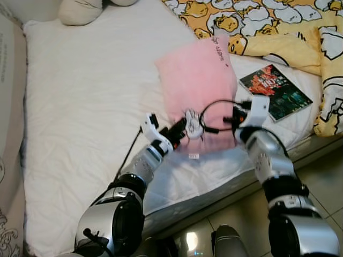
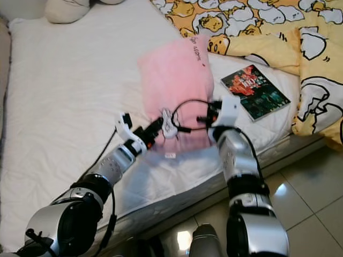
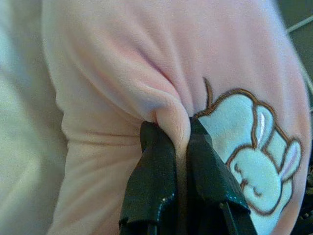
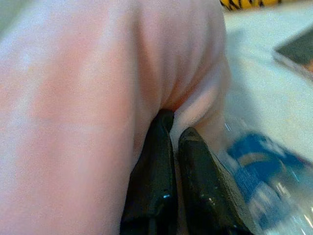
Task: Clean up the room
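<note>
pillow (image 1: 197, 85), pink and soft, is held with its near end raised off the white mattress (image 1: 80, 107) near the floor-side edge, its far end up against the yellow duvet (image 1: 278, 27). both grippers have it by the near end: the left gripper (image 3: 177, 128) has its fingers closed on a pinched fold of fleece just beside a white bunny patch (image 3: 254, 156), and the right gripper (image 4: 176, 128) is likewise closed on a crease at the other near corner. the step in hand looks like picking the pillow up to put it in its place (probably at the head of the bed, though that is a guess). the next move calls for both arms rising together and evenly, since a thin pinch of fleece could slip if one side pulls ahead. a book (image 1: 274, 91) lies flat on the mattress just beside the pillow, near the right arm, and should stay put if the lift goes straight up. a cream cushion (image 1: 80, 10) sits at the far end of the bed. tiled floor (image 1: 316, 176) shows past the edge.
</note>
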Available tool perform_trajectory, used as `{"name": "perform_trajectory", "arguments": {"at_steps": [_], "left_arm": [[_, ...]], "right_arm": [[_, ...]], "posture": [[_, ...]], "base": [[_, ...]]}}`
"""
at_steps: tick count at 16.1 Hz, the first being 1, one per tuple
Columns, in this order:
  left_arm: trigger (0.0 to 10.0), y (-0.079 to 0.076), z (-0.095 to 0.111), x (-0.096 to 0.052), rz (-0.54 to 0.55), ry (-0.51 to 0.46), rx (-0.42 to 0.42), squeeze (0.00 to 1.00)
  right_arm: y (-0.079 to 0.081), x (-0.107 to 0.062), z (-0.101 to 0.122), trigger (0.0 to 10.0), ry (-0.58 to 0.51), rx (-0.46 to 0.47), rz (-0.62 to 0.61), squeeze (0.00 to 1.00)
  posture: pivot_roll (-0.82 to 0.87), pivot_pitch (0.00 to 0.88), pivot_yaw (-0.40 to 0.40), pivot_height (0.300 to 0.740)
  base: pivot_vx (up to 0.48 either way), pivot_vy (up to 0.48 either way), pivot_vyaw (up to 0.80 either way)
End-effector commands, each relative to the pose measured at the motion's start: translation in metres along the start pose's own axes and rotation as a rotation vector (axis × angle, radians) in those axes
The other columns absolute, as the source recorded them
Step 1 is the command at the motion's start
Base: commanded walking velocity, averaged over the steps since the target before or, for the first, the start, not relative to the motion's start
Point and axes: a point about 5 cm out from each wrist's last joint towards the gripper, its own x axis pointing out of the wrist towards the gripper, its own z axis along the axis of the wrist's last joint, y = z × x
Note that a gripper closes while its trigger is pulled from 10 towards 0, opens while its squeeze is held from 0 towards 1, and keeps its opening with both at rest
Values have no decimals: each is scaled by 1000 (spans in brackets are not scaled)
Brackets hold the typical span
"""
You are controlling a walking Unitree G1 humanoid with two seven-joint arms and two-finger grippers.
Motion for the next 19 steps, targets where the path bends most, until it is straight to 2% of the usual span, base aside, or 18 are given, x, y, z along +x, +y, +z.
{"name": "perform_trajectory", "arguments": {"at_steps": [1,3,5,6,7,8,10,11,12,14,19], "left_arm": [[0,-4,6,0,-50,-41,-22,0],[0,-5,24,-1,-53,-107,-21,0],[0,-11,54,-3,-46,-178,75,0],[0,-11,60,-4,-38,-186,125,0],[0,-14,80,-12,-19,-229,264,0],[0,-16,90,-19,-7,-245,343,0],[0,-11,110,-41,49,-299,470,0],[0,-8,118,-53,74,-319,508,0],[0,-5,120,-60,95,-324,525,0],[0,-3,119,-63,135,-330,546,0],[0,-5,108,-59,171,-313,551,0]], "right_arm": [[20,10,14,0,-30,-13,91,0],[21,15,26,0,-64,-23,102,0],[30,23,50,0,-113,-63,138,0],[33,24,56,0,-128,-77,147,0],[36,25,68,0,-163,-123,159,0],[34,24,71,0,-176,-137,156,0],[22,17,69,0,-184,-171,112,0],[15,13,65,0,-188,-166,81,0],[11,11,62,0,-191,-159,59,0],[6,9,56,0,-184,-161,41,0],[5,9,48,0,-156,-203,43,0]], "posture": [[-193,11,157,740],[-183,0,154,740],[-182,0,155,740],[-180,0,153,740],[-173,0,151,740],[-168,0,149,740],[-144,0,143,740],[-139,0,142,740],[-135,0,141,740],[-134,0,137,740],[-143,0,135,740]], "base": [[0,0,0],[0,0,0],[0,0,0],[0,0,0],[0,0,0],[0,0,0],[0,0,0],[0,0,0],[0,0,0],[0,405,659],[0,480,734]]}}
